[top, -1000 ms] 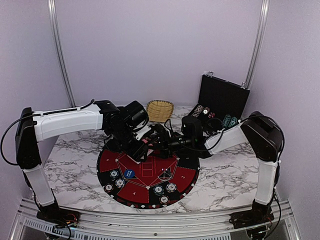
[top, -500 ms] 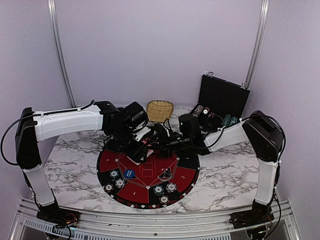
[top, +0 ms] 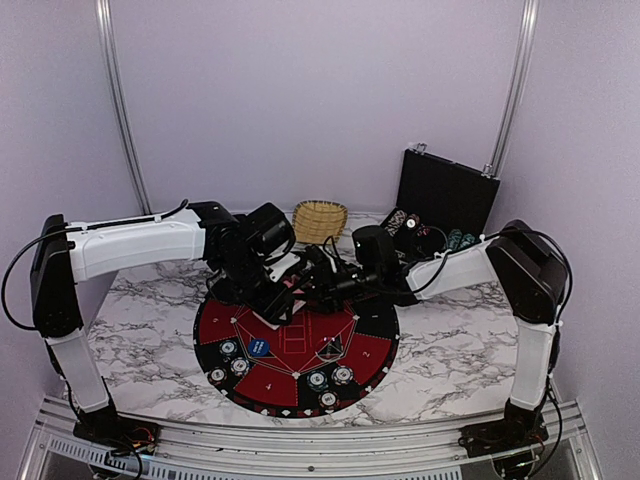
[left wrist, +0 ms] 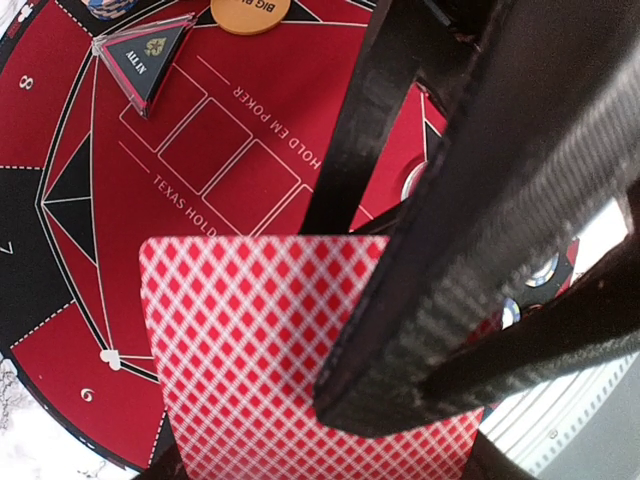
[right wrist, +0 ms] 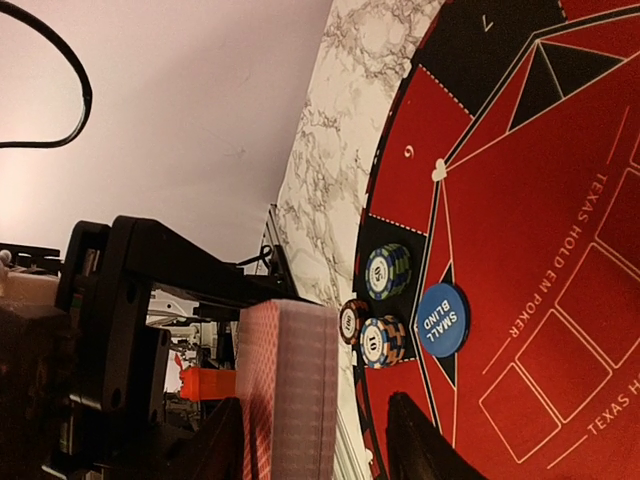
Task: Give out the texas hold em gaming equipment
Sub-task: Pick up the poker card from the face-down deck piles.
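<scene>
Playing cards (left wrist: 260,350) are the job outstanding! Chip stacks (right wrist: 386,270) and the blue small-blind button (right wrist: 441,320) already sit on the mat (right wrist: 520,230) beneath the grippers, but I see no card dealt anywhere. Left gripper (top: 283,292) is clamped on the deck (right wrist: 290,390), holding it above the mat. Right gripper (right wrist: 320,445) has its jaws spread, the deck's edge between them, nothing pinched. The red back faces the left wrist; the long axis, I judge, runs out along the left fingers.

I see the deck of red-backed cards (right wrist: 290,390) held in the air over the mat (right wrist: 520,200). The blue small-blind disc (right wrist: 441,320) lies flat just beside the chip stacks (right wrist: 386,270); the orange disc (left wrist: 250,12) lies flat too.
</scene>
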Available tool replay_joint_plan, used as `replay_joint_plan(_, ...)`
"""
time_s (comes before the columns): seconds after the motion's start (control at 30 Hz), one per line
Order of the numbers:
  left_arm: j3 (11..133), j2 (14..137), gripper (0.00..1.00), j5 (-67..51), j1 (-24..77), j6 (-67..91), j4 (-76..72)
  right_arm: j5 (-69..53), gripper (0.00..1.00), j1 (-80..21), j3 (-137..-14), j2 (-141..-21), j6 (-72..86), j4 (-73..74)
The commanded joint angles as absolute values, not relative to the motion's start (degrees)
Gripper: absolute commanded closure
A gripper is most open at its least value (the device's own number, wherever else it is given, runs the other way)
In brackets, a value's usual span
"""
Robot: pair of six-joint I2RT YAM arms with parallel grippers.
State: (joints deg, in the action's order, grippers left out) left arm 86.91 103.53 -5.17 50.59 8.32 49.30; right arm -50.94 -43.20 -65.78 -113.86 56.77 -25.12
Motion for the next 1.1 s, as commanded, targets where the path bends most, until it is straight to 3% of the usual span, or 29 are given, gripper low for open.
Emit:
replay_joint_plan(0.0, 86.7, 102.3, 0.42, -6.2, 50.1, 7.8, 49.7, -50.3, 0.53, -43.8, -68.1, -112.4, 53.8, -22.4)
replay_joint_plan(1.07, 86.4, 101.9, 0.41, -5.6, 49.7, 7.9, 50.0, -47.3, 0.62, -42.5, -68.3, -110.1, 50.5, -16.8)
